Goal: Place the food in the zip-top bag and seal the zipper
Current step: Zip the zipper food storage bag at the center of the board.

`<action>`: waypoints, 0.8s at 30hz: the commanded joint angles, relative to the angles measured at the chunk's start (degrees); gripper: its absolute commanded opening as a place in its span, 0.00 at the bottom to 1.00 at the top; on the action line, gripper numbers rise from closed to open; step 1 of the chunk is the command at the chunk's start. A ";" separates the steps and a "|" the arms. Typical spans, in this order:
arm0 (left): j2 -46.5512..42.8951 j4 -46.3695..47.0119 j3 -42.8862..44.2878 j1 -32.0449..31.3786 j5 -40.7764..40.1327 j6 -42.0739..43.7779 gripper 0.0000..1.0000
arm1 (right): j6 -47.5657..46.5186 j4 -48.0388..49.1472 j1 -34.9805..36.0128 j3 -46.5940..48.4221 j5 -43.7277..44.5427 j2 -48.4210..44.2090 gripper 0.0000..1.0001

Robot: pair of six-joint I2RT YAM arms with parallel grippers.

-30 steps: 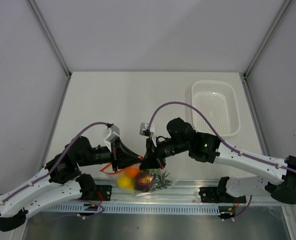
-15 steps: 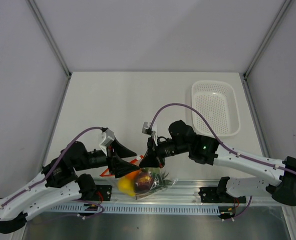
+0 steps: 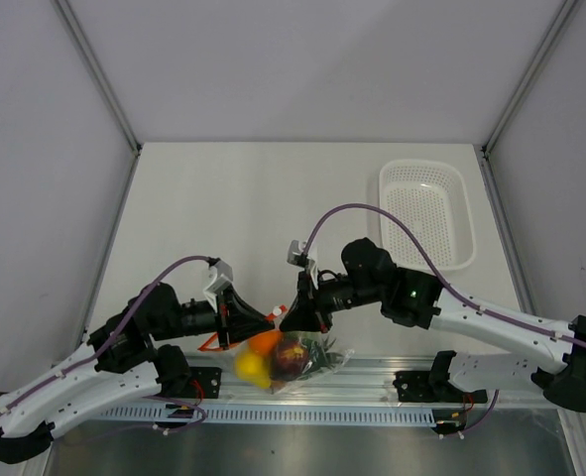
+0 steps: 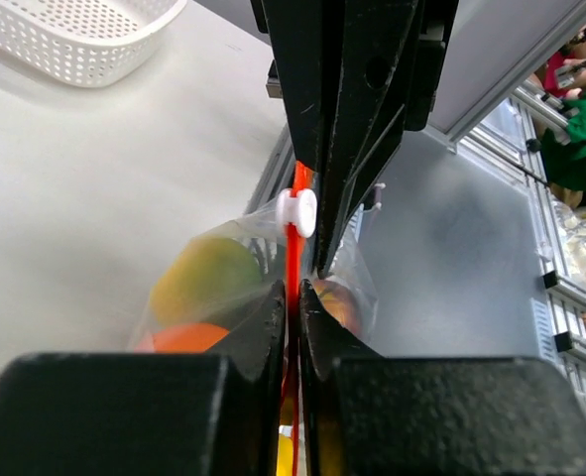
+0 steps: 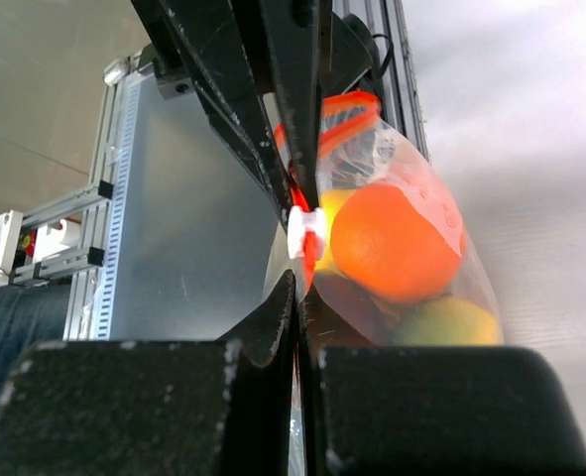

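Left pincer [image 4: 293, 296] clamped on the thin red-orange zipper strip [image 4: 293, 250], jaws all but touching with only the strip between them. Right pincer [image 5: 297, 293] gripping the same strip from the opposite side, jaws pressed fully together on it. Tips of the two pincers facing each other at close range along the bag's mouth. Between them, on the strip, a small white plastic slider tab [image 4: 297, 210], just beyond the right pincer's tips and a little farther from the left pincer's.

Under the strip, the clear crinkly zip-top plastic bag [image 5: 392, 149], held by its mouth edge at the near side of the pale worktop [image 3: 273, 198] and reaching partly over the grey metal rail [image 3: 372, 382] between the arm bases. Cannot tell whether its bottom rests on anything.

Inside the bag, packed against one another:
- a round orange toy fruit [image 5: 397, 238]
- a round yellow-green toy fruit [image 5: 451, 322]
- a yellow toy pear [image 3: 251, 369]
- a dark red-purple toy fruit [image 3: 291, 359]
- the green leaves of a small toy pineapple [image 3: 322, 352]

No toy fruit seen loose on the worktop.

Well apart, at the far right of the worktop, a white perforated plastic basket [image 3: 426, 213], touched by neither arm.
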 commanded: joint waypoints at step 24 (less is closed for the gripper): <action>0.81 0.98 4.26 -0.14 0.84 0.57 0.41 | -5.42 -7.34 -2.81 8.88 -2.06 3.45 0.00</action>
